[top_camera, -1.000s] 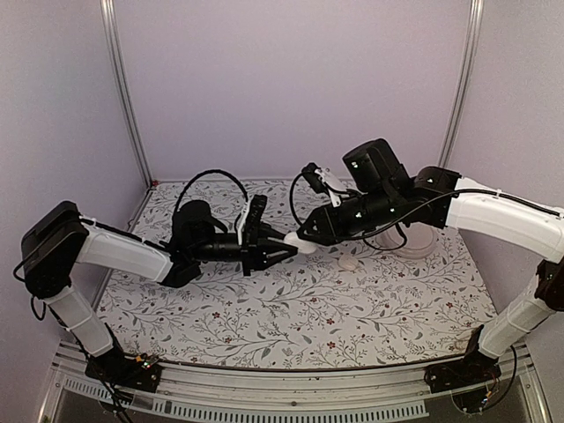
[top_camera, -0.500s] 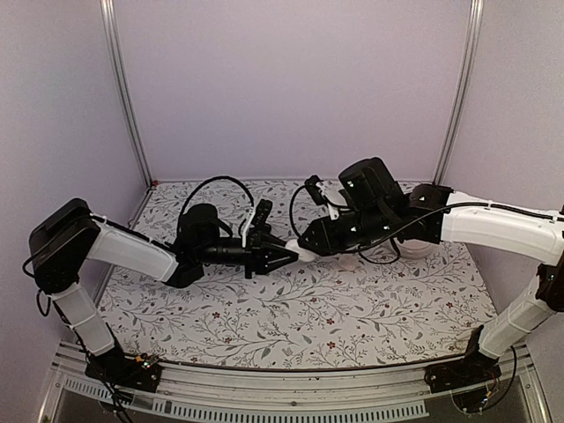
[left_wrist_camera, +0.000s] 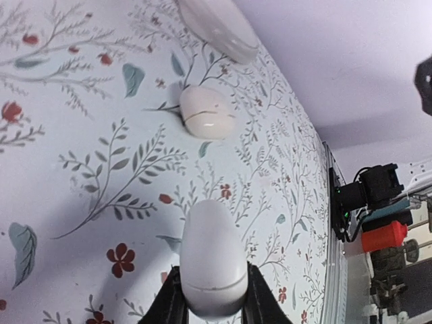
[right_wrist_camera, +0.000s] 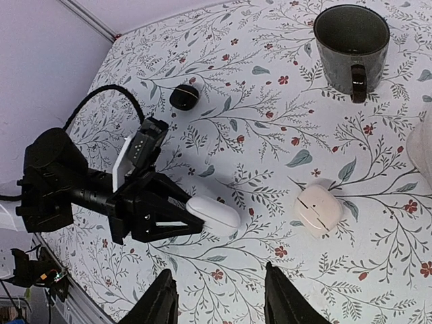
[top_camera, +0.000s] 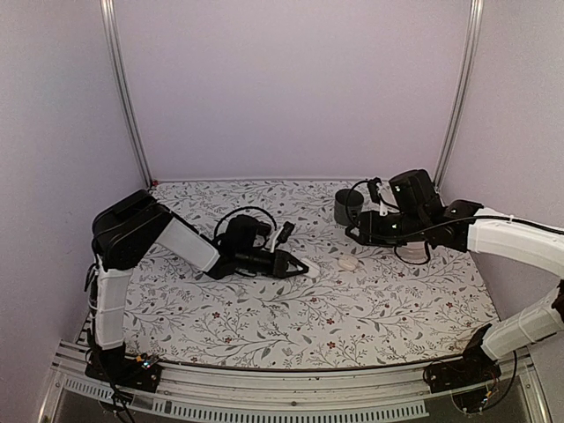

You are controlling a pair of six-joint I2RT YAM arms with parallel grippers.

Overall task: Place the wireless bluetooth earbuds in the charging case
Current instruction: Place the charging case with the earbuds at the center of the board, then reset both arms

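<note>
Though the top view hides much under the arms, the right wrist view lays the floral bench (right_wrist_camera: 378,297) out plainly. Left of centre, the left claw (right_wrist_camera: 177,219) grips a white oblong case (right_wrist_camera: 212,214) by one end. The right claw (right_wrist_camera: 223,300) is part open and empty at the bottom edge. A dark mug (right_wrist_camera: 351,40) stands upper right. A pale pink case (right_wrist_camera: 316,209) lies right of centre, apart from the white one. Only this view shows a small black round object (right_wrist_camera: 183,96), upper left. The left wrist view alone shows a seam on the white case.

White-shelled left arm (top_camera: 185,242) and right arm (top_camera: 515,236), black joints (top_camera: 130,226), black cables (right_wrist_camera: 111,86)
</note>
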